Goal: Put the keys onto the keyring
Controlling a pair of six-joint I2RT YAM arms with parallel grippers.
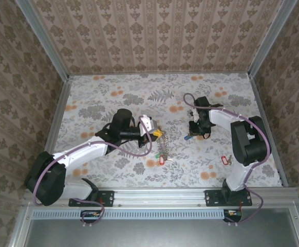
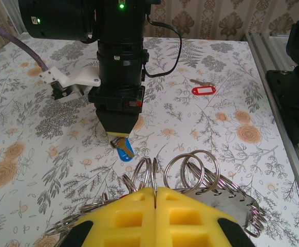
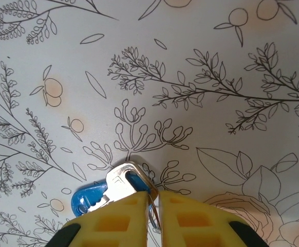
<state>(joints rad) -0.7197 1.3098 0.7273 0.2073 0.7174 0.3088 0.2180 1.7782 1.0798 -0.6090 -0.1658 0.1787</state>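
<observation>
Nearest the arm bases, a red-tagged key [image 1: 223, 160] lay loose on the floral counter [image 1: 113, 92], right side, well apart from both pincers. Another red tag [image 1: 162, 160] sat at the near edge of the keyring [image 1: 161, 147] cluster; too small from above to tell if it was threaded on.

Centre of counter: left pincer [image 2: 154, 191] had its yellow pads pressed together with no gap, clamped on the keyring. Several wire loops stood upright right at the tips. The actual pinch point was hidden behind the pads, and the lower part of the loops was cut off by them. A grey flat metal piece [image 2: 229, 198] lay among the loops to the right, shape hard to make out.

Just beyond and to the right, the right pincer [image 3: 155, 198] pointed down at the counter, pads nearly together and clamped on the blue-tagged key [image 3: 119, 188]. A thin wire showed in the slit between the pads. The silver head lay over the blue tag, the blade end hidden under the left pad. Key near the keyring but apart from it.

Farthest back, patterned walls [image 1: 154, 36] closed in the counter.
</observation>
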